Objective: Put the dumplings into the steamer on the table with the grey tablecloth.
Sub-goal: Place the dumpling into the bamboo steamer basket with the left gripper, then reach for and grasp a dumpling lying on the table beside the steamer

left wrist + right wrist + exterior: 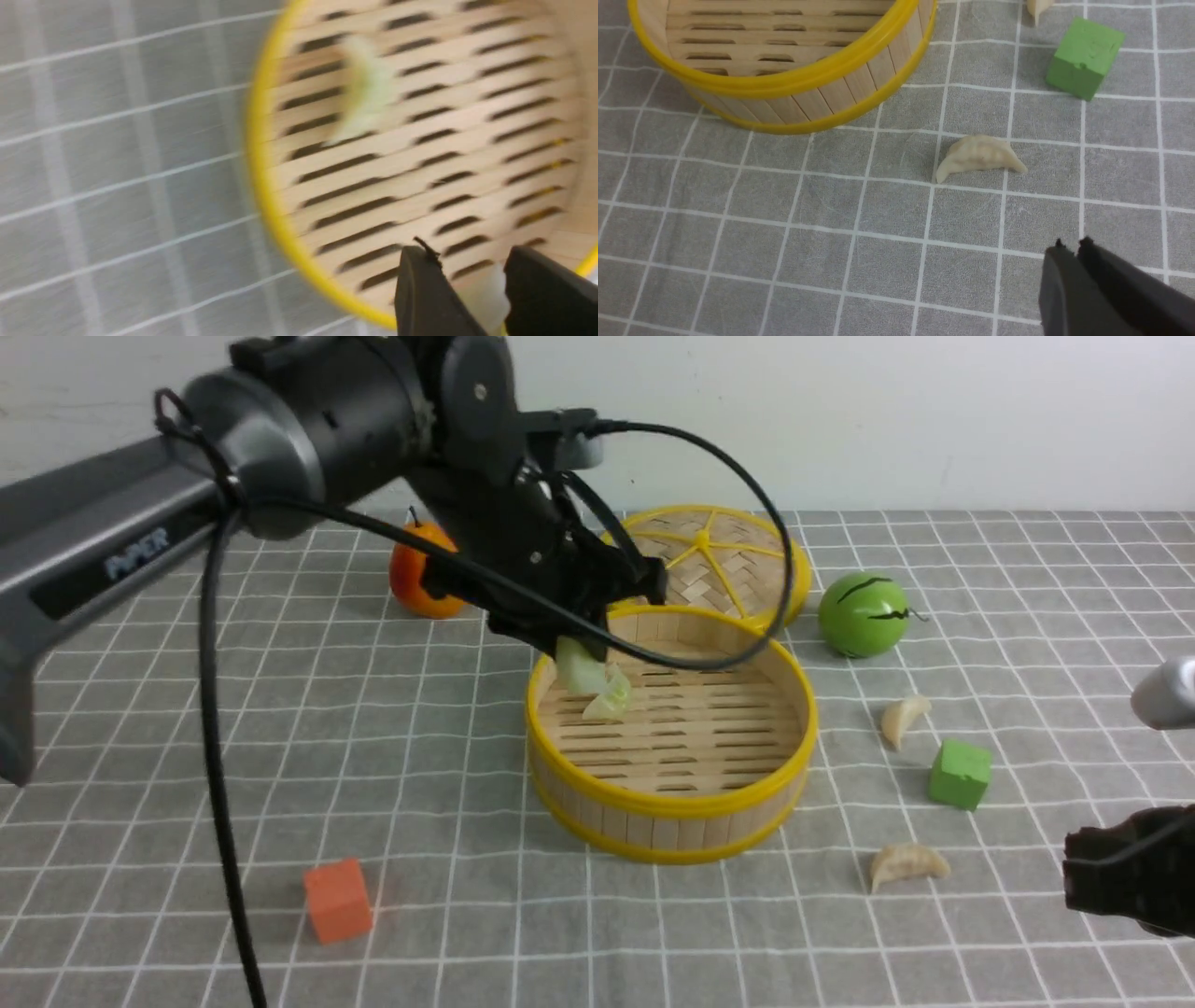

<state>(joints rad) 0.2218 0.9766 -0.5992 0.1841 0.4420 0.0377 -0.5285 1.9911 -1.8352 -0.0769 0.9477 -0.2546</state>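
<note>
Left fingers [430, 289] clamped on a pale green dumpling [579, 665] just over the steamer [672, 803] slats, its green twin [611, 698] already lying inside (right fingers [1069, 289] pinched together, empty, near a cream dumpling [978, 156] on the table [784, 210]), so I'd say go low, let go gently and lift straight up.

Four dumplings [907, 866], two cubes [960, 773], two fruits [864, 614], one steamer [672, 803], one lid [738, 569].

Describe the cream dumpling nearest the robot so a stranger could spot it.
Start at the steamer mid-table. To its right, nearer the robot than the green cube, lies a cream dumpling. The other cream dumpling lies beyond the cube, farther back.
</note>
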